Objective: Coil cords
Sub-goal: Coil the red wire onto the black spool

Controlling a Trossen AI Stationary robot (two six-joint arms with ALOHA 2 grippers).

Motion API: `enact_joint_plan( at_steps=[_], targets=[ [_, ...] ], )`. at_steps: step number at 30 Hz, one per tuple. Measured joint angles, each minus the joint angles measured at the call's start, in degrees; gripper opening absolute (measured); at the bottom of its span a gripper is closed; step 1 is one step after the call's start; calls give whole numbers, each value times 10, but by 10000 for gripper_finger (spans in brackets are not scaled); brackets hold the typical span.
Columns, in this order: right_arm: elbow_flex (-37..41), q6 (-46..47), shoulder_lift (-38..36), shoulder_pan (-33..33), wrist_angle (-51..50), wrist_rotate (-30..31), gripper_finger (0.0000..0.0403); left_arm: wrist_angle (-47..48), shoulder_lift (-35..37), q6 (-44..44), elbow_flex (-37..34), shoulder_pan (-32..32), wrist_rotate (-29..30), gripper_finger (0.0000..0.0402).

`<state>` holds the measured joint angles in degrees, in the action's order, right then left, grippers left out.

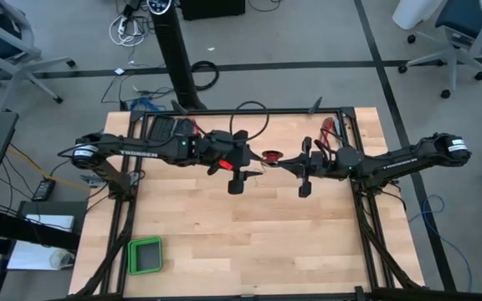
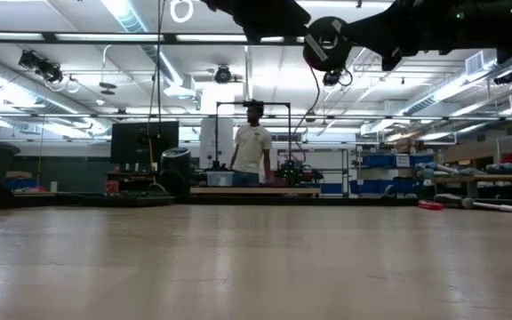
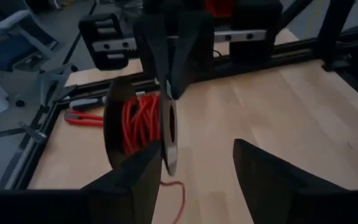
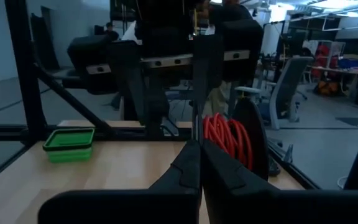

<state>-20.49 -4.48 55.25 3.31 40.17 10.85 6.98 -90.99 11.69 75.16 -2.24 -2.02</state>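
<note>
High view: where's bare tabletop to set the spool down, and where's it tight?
Bare wood fills the near half of the table, from below both grippers to the near edge, bordered by the green tray at the near left corner. Crowded: the far middle, where the open left gripper, the shut right gripper and the red cord spool meet.

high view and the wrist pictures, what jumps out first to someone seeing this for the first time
The eye goes first to the bright red cord wound on a dark round spool, held up between the two dark arms over the far middle of the pale wooden table. The right hand is pinched shut on the spool's thin rim, while the left hand stands open just beside it. A small green plastic tray sits alone at the table's near left corner.
</note>
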Motion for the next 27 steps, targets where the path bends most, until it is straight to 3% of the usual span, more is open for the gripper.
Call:
enact_joint_plan(
  at_steps=[6,9,15,22,27],
  targets=[
    [0,0,6,0,15,-1,0,-35,-16,-3,0,0,26,201],
    [0,-2,14,0,35,-1,1,-50,-16,-3,0,0,54,182],
    [0,-7,29,-1,67,-7,8,-45,-16,-5,0,1,92,22],
    [0,18,44,0,82,-15,40,-41,-19,-4,0,1,106,3],
    [-1,23,16,3,31,6,62,-28,-18,-3,0,1,109,1]
  ],
)
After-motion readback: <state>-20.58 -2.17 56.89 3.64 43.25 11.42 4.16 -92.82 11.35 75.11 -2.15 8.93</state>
